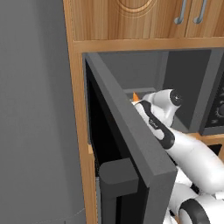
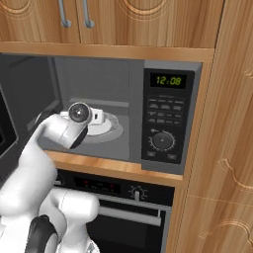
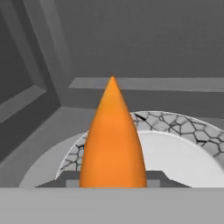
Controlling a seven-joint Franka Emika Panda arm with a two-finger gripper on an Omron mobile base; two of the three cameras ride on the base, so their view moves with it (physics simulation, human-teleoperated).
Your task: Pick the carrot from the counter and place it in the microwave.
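The orange carrot (image 3: 113,140) points tip-first into the microwave (image 2: 165,123) and is held in my gripper (image 3: 113,178), which is shut on its thick end. It hangs just above the near rim of the white round plate (image 3: 183,153) on the oven floor. In the left base view the carrot's tip (image 1: 135,96) peeks over the edge of the open thick grey door (image 1: 131,131). In the right base view my wrist (image 2: 79,113) is inside the cavity, over the plate (image 2: 112,127). The counter is out of view.
The open door stands close along the arm's left side. The button-and-dial panel (image 2: 164,141) bounds the cavity on the right. A dark oven with a red display (image 2: 113,188) sits below, and wooden cabinets (image 2: 123,22) are above.
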